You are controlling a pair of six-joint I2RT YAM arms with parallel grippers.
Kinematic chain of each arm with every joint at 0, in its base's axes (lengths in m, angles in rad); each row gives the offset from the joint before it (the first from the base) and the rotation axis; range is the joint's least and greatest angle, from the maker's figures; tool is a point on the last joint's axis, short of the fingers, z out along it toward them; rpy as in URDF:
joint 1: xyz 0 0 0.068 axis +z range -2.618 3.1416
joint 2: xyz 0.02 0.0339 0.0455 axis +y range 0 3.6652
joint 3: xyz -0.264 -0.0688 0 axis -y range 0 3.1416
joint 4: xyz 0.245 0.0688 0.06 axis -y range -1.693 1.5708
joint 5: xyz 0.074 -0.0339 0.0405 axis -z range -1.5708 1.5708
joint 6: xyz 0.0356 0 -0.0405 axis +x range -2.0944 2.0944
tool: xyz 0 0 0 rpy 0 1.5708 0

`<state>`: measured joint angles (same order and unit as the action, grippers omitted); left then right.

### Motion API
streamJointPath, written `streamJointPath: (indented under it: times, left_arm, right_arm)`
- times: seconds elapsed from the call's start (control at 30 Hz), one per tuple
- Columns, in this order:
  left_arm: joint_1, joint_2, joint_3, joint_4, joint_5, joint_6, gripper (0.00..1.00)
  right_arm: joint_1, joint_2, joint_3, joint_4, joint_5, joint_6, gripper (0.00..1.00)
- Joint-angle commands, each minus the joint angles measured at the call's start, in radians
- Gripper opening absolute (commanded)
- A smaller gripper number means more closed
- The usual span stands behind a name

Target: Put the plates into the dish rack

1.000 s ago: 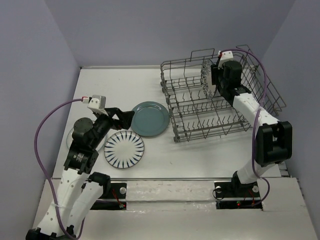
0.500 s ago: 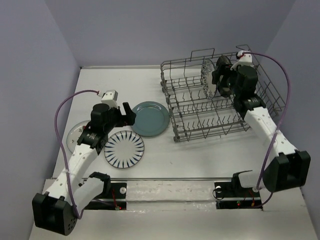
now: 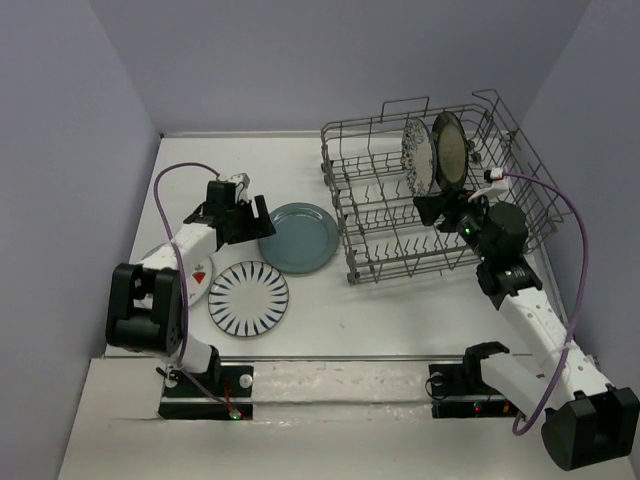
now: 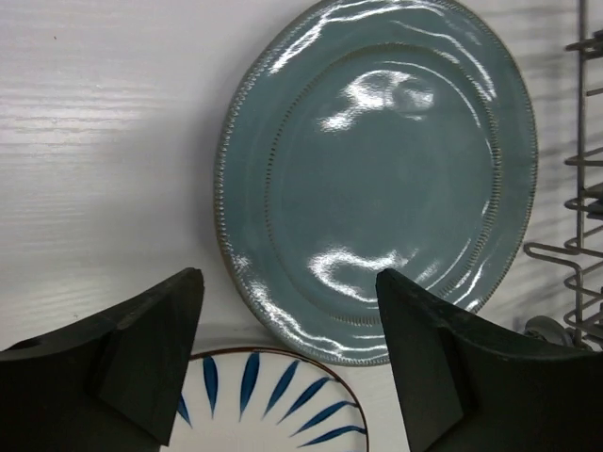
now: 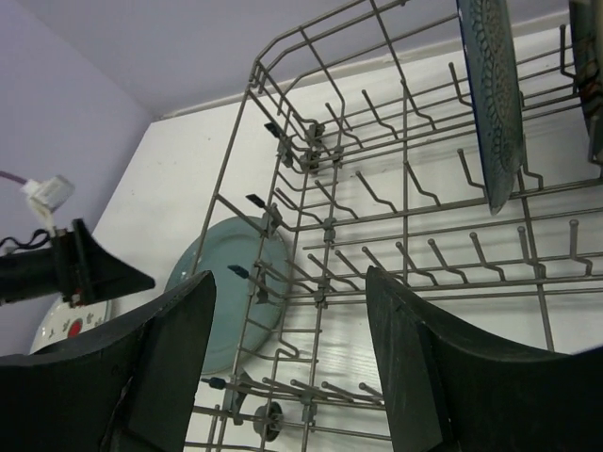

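The grey wire dish rack [image 3: 372,195] stands at the right. The blue-floral white plate [image 3: 415,156] and the dark-rimmed tan plate [image 3: 449,150] stand upright in its back row. The teal plate [image 3: 298,237], the striped plate [image 3: 248,298] and the white plate with red marks [image 3: 197,274] lie on the table. My left gripper [image 3: 258,220] is open and empty at the teal plate's left edge; the left wrist view shows the teal plate [image 4: 377,179] and the striped plate [image 4: 254,405]. My right gripper [image 3: 428,210] is open and empty over the rack's front rows.
The right wrist view shows the rack's tines [image 5: 377,217], the floral plate [image 5: 490,94], the teal plate [image 5: 221,292] through the wires and my left gripper [image 5: 85,268]. Rack wires [image 4: 575,235] edge the left wrist view. Purple walls enclose the table.
My right gripper let go of the tan plate, now standing in the rack, and drew back toward the front. My left arm reached out to the teal plate's edge.
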<state>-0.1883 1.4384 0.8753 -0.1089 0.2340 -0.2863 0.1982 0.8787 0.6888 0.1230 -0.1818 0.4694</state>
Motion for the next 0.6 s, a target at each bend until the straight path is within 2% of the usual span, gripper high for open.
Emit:
streamJointPath:
  times: [0.0,0.17,0.33,0.57]
  left_arm:
    - [0.088,0.163,0.102,0.0,0.146,-0.008,0.79]
    - [0.139,0.247,0.128,0.008,0.209,-0.005,0.71]
    - [0.147,0.327,0.151,0.009,0.254,-0.002,0.58]
    - [0.165,0.424,0.155,0.032,0.362,-0.004,0.49]
  right_arm:
    - [0.007,-0.02,-0.021,0.089,-0.108,0.032,0.7]
    - [0.007,-0.014,-0.044,0.113,-0.105,0.041,0.69]
    - [0.007,0.014,-0.052,0.136,-0.122,0.051,0.69]
    - [0.007,0.026,-0.052,0.136,-0.117,0.049,0.69]
